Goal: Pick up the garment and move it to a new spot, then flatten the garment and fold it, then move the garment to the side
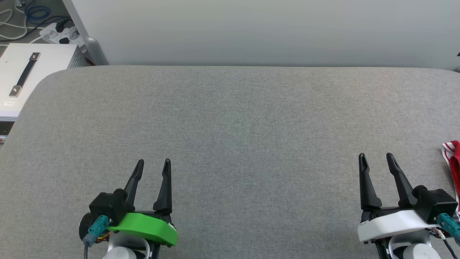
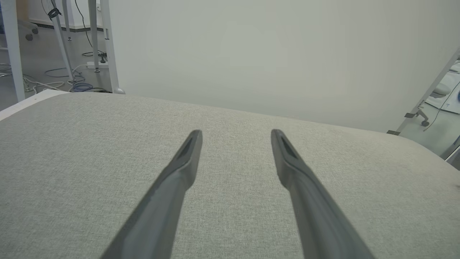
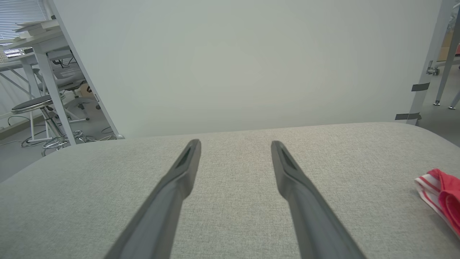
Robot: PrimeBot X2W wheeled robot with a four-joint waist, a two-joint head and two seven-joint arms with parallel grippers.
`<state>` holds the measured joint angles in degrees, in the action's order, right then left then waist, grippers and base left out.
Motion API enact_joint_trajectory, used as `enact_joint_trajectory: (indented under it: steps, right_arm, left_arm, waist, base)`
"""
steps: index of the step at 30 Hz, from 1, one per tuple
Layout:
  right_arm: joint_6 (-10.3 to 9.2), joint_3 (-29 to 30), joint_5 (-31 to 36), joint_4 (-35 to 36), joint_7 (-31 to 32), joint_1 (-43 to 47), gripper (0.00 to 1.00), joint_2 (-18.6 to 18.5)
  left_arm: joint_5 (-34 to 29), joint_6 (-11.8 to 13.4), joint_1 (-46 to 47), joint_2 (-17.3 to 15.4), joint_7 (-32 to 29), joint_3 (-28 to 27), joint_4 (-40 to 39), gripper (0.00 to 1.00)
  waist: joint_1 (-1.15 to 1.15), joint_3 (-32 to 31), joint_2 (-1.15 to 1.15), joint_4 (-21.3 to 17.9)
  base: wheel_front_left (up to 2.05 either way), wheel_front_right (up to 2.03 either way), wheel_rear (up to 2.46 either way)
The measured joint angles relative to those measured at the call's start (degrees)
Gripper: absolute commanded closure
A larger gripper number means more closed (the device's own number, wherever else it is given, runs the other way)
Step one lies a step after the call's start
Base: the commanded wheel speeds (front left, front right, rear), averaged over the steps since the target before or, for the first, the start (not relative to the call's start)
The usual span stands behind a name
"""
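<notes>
Grey woven fabric covers the padded table [image 1: 230,118], and almost all of its top lies bare. The garment [image 1: 453,158], a red jersey with red-and-white striped trim, shows as a small bunched piece at the table's right edge, partly cut off by the head view; the right wrist view catches the same bit [image 3: 442,196] low at its right side, lying on the cloth. How it is arranged beyond that cannot be told. The left gripper [image 1: 153,163] hovers near the front edge with jaws spread wide and nothing between them. The right gripper [image 1: 376,157], near the front right corner and just beside the jersey without touching it, stands equally wide and empty. With both grippers empty and the jersey off to the side, either nothing has started or the last step is done; the views do not settle which.
</notes>
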<state>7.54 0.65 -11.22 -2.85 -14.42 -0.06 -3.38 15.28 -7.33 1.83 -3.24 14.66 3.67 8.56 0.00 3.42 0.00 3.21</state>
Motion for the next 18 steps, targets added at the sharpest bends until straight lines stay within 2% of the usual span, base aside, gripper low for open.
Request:
enact_joint_trajectory:
  steps: [18]
  right_arm:
    - [0.0,-0.3,0.0,0.8,0.0,0.0,0.0,0.4]
  left_arm:
    - [0.4,0.0,-0.6,0.0,0.0,0.3,-1.3,0.0]
  waist:
    - [0.0,-0.2,0.0,0.1]
  base:
    - [0.0,0.0,0.0]
